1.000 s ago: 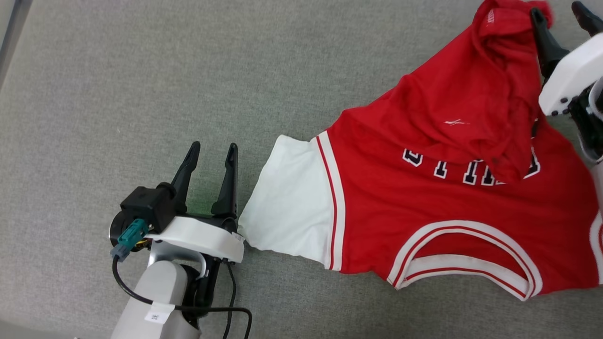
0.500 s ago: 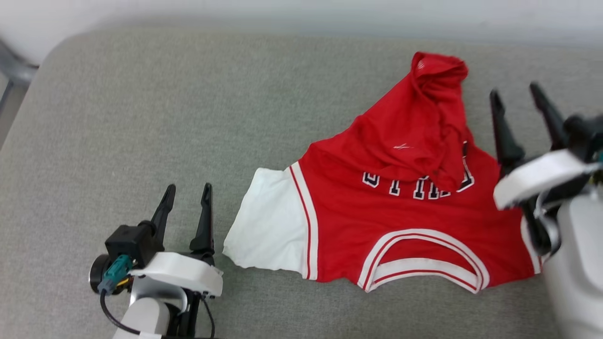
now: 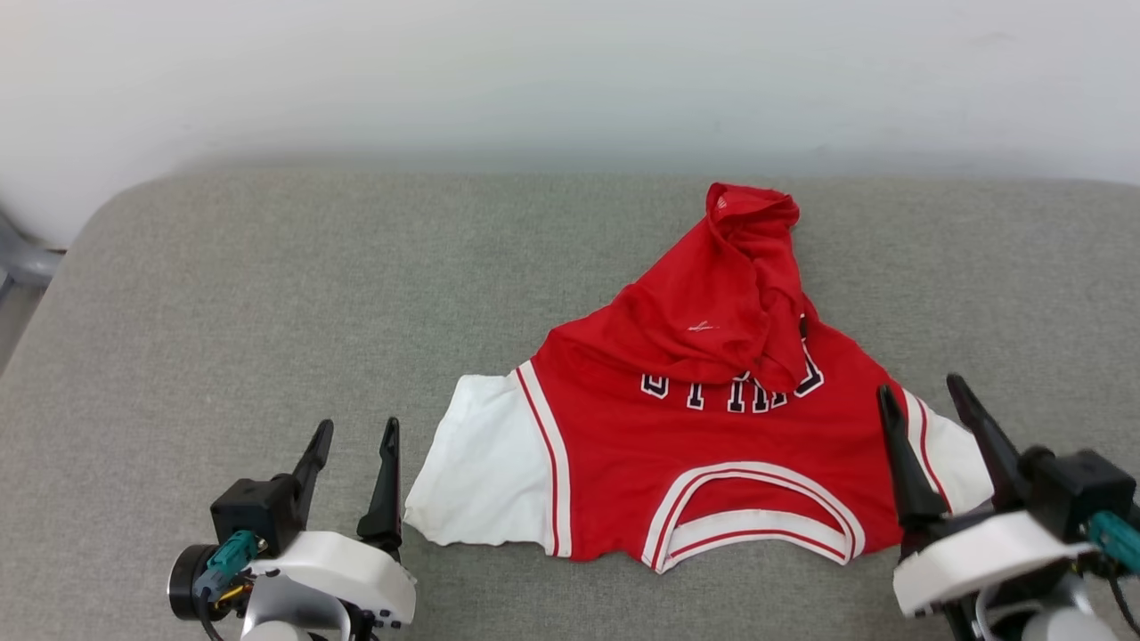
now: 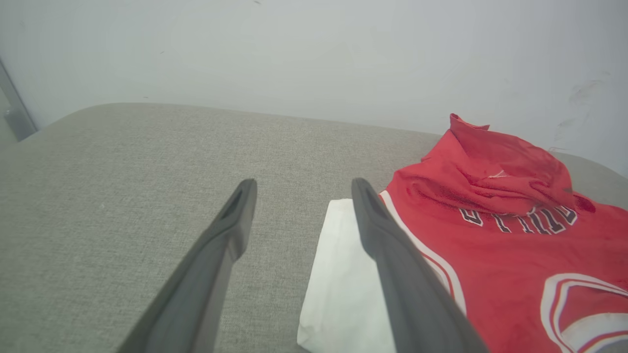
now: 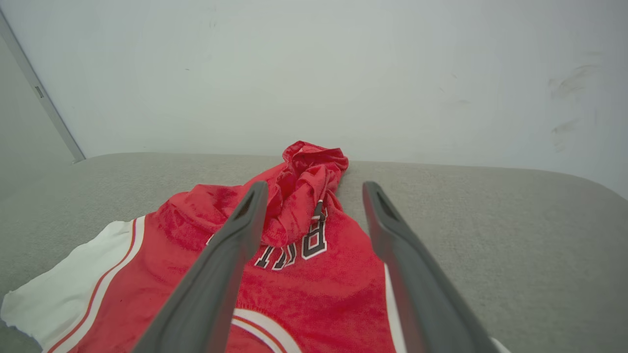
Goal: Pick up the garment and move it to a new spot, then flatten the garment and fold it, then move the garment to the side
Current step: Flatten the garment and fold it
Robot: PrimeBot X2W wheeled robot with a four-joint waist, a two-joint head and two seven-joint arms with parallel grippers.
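Ok, starting from the left: our left gripper (image 3: 357, 425) sits low over the grey cushion (image 3: 223, 312) with its jaws spread wide and nothing between them. Just to its right is the garment (image 3: 730, 436). The near white sleeve (image 3: 481, 472) lies just beside the fingers but clear of them.

The shirt lies print side up, and its long axis runs sleeve to sleeve, straight across in front of us. The collar (image 3: 748, 525) is at our edge. The hem (image 3: 753, 214) is flopped back over the lettering and heaped at the far side, a bit right of centre.

On the right, our right gripper (image 3: 919, 387) is also wide open and holding nothing. In the head view its fingers cross the other sleeve (image 3: 948, 445). They don't rest on the cloth but hover well above it.

We reckon flattening comes next, so that heap has to be pulled away from us. In the right wrist view it sits dead ahead between the fingers, so the right arm looks like the nearer one. The left would have to reach across the whole chest to get there.
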